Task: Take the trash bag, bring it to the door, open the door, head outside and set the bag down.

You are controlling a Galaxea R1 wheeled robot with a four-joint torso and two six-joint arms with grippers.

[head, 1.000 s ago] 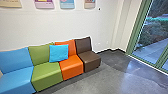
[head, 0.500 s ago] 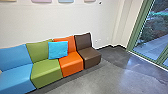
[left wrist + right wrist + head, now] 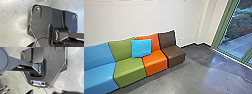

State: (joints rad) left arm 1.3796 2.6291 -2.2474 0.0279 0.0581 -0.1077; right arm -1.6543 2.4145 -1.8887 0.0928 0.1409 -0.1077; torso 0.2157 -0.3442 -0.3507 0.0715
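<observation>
Tall green-framed glass [image 3: 236, 37], with plants and paving beyond it, stands at the right of the head view. Whether this glass is the door cannot be told. In the right wrist view two dark pointed tips of my right gripper [image 3: 47, 91] stand wide apart at the picture's edge. A dark uneven mass [image 3: 56, 93] lies beside them, too cut off to tell whether it is the trash bag. My left gripper's state cannot be made out in the left wrist view.
Along the white wall [image 3: 141, 18] runs a row of blue, green, orange and brown seats [image 3: 156, 62], with a bright blue cushion [image 3: 141, 48] leaning across the green and orange ones. Grey polished floor [image 3: 201, 77] stretches from the seats towards the glass.
The head camera's view has shifted downward a little, so the wall posters have left its top edge. The seats and cushion rest as before.
</observation>
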